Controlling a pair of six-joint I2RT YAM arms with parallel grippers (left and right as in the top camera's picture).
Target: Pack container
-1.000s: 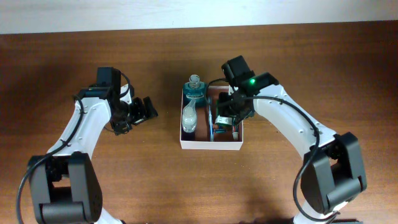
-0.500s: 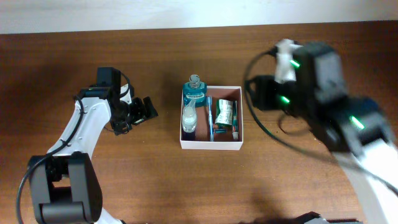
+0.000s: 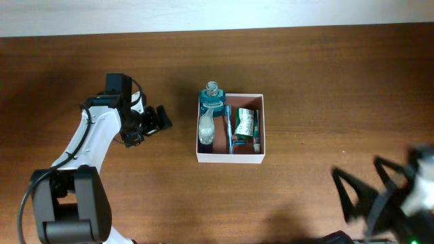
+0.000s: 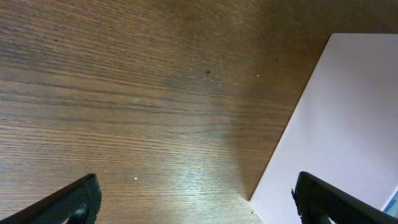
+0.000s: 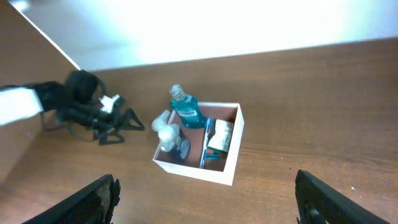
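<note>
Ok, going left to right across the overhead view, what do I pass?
Left hand, then inside the container: white bottle, toothbrush, packet; then the blurred right hand.

Overhead view is getting even, medium light; right arm (image 3: 397, 196) is smearing w/ motion blur at btm right; left wrist view is showing a pale sheen on the tabletop (image 4: 186, 180) and a soft shadow beside the container (image 4: 336, 124); right wrist view is looking soft overall, wall (image 5: 249, 25) blowing out white at top.
</note>
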